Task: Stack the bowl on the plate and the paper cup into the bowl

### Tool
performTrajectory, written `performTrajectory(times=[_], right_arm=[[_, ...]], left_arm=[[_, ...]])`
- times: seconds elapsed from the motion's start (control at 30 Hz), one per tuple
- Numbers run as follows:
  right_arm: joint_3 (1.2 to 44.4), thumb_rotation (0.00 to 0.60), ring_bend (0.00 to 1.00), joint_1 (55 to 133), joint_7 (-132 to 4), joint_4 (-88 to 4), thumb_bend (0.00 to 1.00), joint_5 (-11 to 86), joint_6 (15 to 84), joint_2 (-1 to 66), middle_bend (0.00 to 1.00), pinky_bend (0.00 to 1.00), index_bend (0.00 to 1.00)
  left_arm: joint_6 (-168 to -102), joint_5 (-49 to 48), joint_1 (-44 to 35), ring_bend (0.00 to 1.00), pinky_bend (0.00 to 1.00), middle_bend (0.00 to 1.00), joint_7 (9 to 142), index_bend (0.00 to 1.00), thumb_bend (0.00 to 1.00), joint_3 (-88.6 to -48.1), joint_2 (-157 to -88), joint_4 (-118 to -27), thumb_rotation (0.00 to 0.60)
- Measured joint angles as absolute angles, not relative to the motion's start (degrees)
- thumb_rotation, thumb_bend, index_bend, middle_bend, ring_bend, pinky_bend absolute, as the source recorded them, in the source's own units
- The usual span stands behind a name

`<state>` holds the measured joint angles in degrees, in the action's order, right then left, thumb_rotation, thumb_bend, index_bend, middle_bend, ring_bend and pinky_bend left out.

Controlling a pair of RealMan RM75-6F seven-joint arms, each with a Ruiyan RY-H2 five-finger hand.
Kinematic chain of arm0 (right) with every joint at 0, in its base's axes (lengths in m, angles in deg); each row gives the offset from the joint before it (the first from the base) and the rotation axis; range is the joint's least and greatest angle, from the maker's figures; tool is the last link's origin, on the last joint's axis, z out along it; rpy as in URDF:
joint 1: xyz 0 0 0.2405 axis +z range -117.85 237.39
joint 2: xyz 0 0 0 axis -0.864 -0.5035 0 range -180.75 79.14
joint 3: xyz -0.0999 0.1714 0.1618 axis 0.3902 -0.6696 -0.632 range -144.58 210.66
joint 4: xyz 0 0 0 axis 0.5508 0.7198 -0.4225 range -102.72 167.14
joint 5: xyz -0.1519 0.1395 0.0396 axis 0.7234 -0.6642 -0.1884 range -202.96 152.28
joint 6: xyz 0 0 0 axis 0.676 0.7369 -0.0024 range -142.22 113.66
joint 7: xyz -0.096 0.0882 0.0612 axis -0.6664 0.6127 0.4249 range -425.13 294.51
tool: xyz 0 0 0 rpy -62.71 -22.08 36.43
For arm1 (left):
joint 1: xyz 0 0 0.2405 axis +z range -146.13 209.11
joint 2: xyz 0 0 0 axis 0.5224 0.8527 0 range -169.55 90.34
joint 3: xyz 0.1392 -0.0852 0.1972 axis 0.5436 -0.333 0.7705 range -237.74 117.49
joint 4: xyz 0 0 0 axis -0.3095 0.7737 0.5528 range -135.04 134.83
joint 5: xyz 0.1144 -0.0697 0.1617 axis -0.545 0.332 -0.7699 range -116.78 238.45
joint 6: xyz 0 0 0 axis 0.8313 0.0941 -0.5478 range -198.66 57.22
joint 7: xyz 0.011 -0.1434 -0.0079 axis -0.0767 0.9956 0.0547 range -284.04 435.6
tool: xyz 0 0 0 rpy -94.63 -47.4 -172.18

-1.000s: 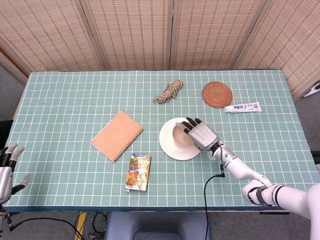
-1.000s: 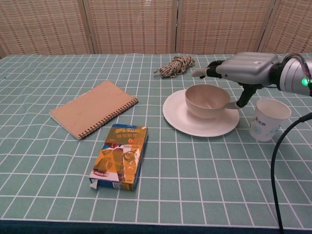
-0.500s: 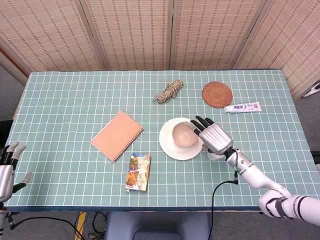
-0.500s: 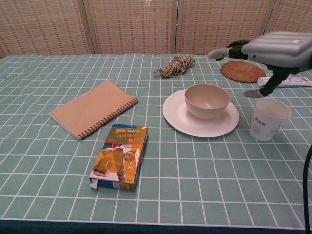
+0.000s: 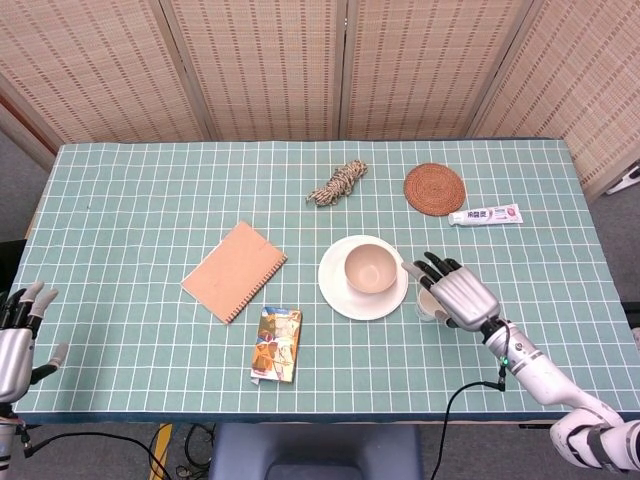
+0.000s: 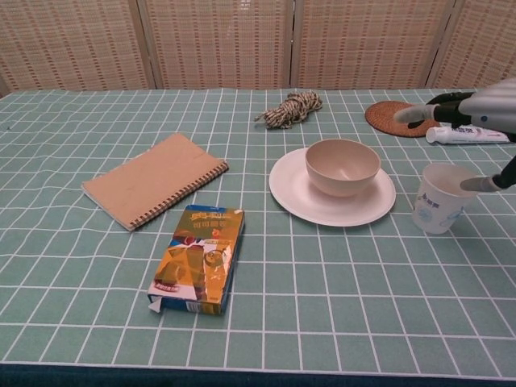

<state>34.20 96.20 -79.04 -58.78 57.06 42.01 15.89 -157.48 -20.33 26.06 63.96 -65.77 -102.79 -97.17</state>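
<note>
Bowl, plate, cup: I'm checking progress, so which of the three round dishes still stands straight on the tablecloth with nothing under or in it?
The paper cup, upright beside the plate under the right hand. The bowl already sits on the plate.

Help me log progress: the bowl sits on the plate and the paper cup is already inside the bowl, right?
Not quite. The bowl sits on the plate, but the paper cup stands on the table beside the plate, under the right hand. The chest view shows it.
</note>
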Motion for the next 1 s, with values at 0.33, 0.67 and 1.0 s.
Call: performTrajectory(times=[0.33, 0.67, 1.0], right_arm=[[35.2, 0.6, 0.04, 95.6, -76.5, -55.9, 0.26, 58.5, 40.1, 17.9, 0.13, 0.22, 0.0], [35.0, 0.6, 0.04, 94.1, -74.1, -56.9, 0.26, 61.3, 43.3, 16.8, 0.13, 0.22, 0.0], [35.0, 0.6, 0.04, 93.2, -74.1, -57.3, 0.23, 60.6, 42.4, 15.9, 0.13, 0.22, 0.0]], left_arm=[[-158.0, -20.1, 26.5, 0.09, 0.03, 0.02, 63.7, 0.14, 0.29, -65.7, -101.8, -98.0, 0.6], [-157.8, -20.4, 26.1, 0.09, 0.03, 0.02, 63.2, 0.14, 0.29, -65.8, -101.7, -98.5, 0.6], [-157.5, -20.4, 26.0, 0.09, 0.03, 0.01, 62.9, 0.14, 0.29, -65.6, -101.7, -98.7, 0.6]])
